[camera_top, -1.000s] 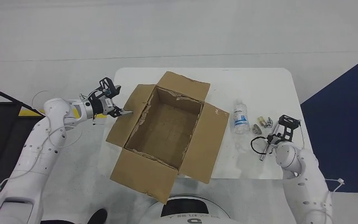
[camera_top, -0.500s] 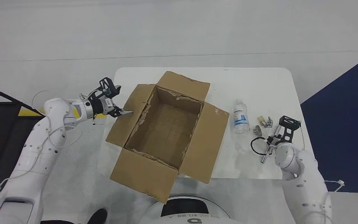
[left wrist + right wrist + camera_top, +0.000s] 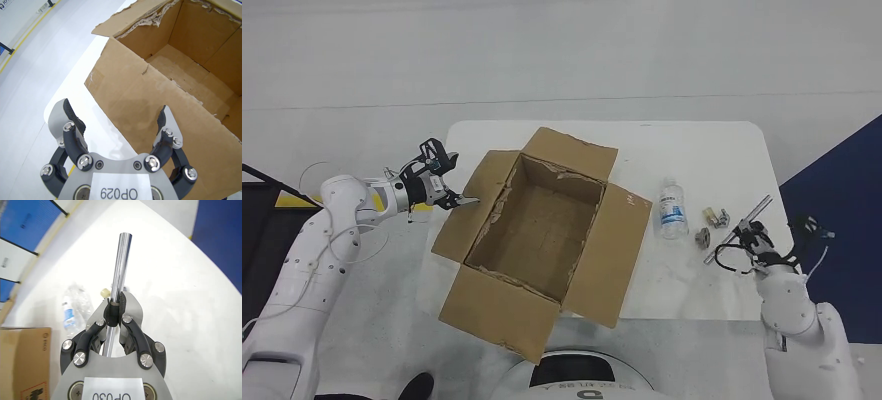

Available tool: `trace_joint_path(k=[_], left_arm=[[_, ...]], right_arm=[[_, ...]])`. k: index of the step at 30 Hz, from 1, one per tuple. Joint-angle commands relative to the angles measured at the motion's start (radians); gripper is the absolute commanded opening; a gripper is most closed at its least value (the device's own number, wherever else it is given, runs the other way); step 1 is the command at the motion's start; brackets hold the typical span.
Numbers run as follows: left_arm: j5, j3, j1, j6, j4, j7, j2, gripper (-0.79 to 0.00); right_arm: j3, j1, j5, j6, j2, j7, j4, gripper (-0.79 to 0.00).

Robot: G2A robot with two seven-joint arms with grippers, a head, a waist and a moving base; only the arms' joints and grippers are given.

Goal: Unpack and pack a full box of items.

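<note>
Rod clamped in right claw, box open

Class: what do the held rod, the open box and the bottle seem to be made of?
Rod: polished metal, likely steel; mirror shine.
Box: brown corrugated cardboard; torn fluted edges.
Bottle: clear thin plastic, apparently; see-through and crinkled.

Lab hall: bare grey floor, blue partition.
</note>
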Motion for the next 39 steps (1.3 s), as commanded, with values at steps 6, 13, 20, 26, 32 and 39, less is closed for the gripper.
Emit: trace_joint_path(k=[6,13,20,26,32,39], left_arm=[[0.0,0.0,0.0,0.0,0.0,0.0,0.0,0.0],[0.0,0.0,0.0,0.0,0.0,0.0,0.0,0.0],[0.0,0.0,0.0,0.0,0.0,0.0,0.0,0.0],[0.0,0.0,0.0,0.0,0.0,0.0,0.0,0.0],[0.0,0.0,0.0,0.0,0.0,0.0,0.0,0.0],[0.0,0.0,0.0,0.0,0.0,0.0,0.0,0.0]], right_arm=[[-0.017,0.048,0.17,-0.292,0.002,0.022,0.02,-0.785],[-0.068,0.056,0.164,-0.364,0.0,0.016,0.0,-0.785],[-0.056,0.047,0.216,-0.385,-0.002,-0.025,0.025,-0.785],[-0.165,0.049,0.205,-0.433,-0.003,0.064,-0.156,-0.785],[-0.386,0.119,0.038,-0.287,-0.013,0.102,-0.266,-0.785],[-0.653,0.265,-0.082,-0.152,-0.036,0.114,-0.141,-0.785]])
